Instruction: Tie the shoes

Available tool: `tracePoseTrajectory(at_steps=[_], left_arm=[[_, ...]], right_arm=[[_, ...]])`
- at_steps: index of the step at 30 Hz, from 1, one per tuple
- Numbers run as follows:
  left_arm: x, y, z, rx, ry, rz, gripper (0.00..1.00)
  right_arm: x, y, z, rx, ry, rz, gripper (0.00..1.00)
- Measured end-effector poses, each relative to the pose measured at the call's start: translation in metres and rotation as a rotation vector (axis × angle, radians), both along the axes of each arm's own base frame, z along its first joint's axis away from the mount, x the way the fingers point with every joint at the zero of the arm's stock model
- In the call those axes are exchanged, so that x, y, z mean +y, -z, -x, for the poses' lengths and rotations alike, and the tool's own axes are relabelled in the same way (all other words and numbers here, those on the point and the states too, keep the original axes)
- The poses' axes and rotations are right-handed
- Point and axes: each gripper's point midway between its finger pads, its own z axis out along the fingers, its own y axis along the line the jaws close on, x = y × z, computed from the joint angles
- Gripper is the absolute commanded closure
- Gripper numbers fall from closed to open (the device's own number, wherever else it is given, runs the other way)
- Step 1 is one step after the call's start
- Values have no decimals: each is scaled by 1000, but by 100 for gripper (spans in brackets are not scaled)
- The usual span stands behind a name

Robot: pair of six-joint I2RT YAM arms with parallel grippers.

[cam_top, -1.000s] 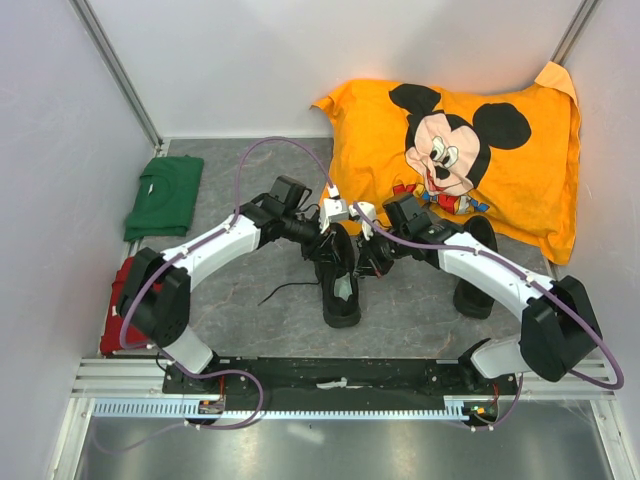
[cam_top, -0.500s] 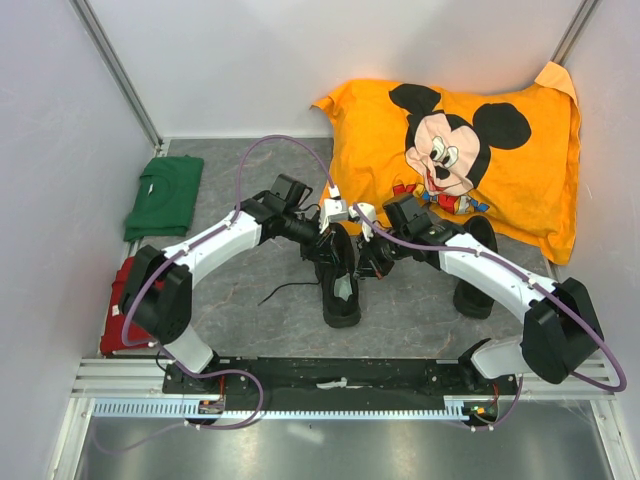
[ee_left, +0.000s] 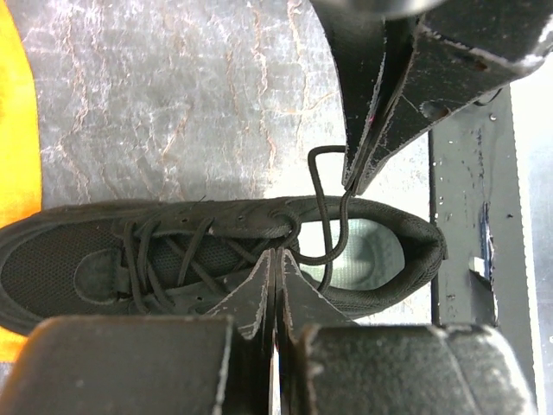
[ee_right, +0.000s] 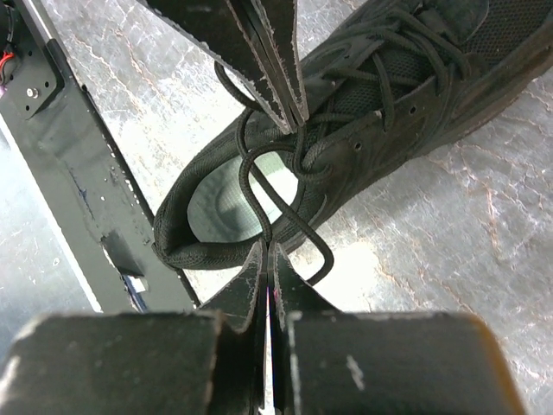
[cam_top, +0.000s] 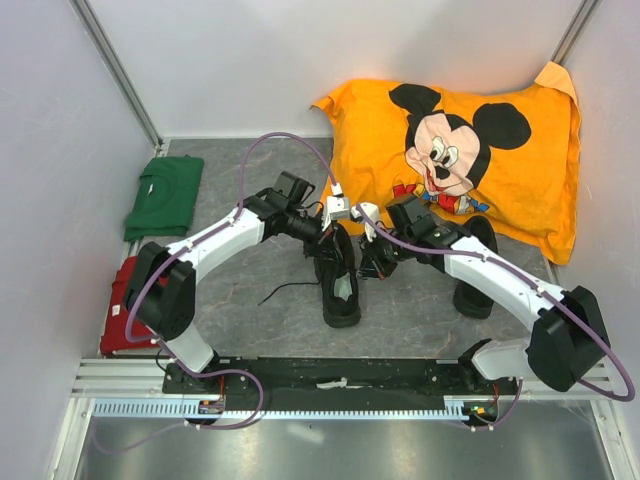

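Observation:
One black shoe (cam_top: pixel 340 285) lies mid-table, toe away from me, its pale insole showing (ee_left: pixel 367 251). The second shoe (cam_top: pixel 474 288) stands to the right, partly under my right arm. My left gripper (cam_top: pixel 333 236) is shut over the shoe's tongue, its tips (ee_left: pixel 276 256) pinching a lace (ee_left: pixel 315 186) at the top eyelets. My right gripper (cam_top: pixel 368 252) is shut on a lace loop beside the shoe's opening (ee_right: pixel 268 251). Both loops cross over the insole (ee_right: pixel 238 194). Each gripper shows in the other's wrist view, my right (ee_left: pixel 354 177) and my left (ee_right: pixel 292 117). A loose lace end (cam_top: pixel 283 292) trails on the table to the left.
An orange Mickey Mouse pillow (cam_top: pixel 470 150) lies at the back right, close behind the shoes. A folded green cloth (cam_top: pixel 165 195) and a red object (cam_top: pixel 113 312) lie along the left wall. A black mounting rail (cam_top: pixel 340 378) runs along the near edge.
Both grippers have shifted slightly, the right one a little to the right, drawing the lace loops apart. The shoe has stayed in place.

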Motion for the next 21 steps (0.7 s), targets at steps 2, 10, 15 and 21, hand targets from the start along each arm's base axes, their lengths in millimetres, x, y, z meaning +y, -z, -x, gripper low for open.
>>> tracePoseTrajectory(at_steps=[2,10,15,21], left_arm=[[-1,-1,1,0,4,4,98],[-1,2,-2,-4,-43,16,69],[15,9,0,40,-126,12,64],[14,7,-4,55,-162,25,64]], right_arm=[[-2,0,1,-2,5,7,100],[-5,4,2,1,35,11,100],[-7,-1,0,-42,54,-8,100],[-5,-8,-3,-69,70,-38,100]])
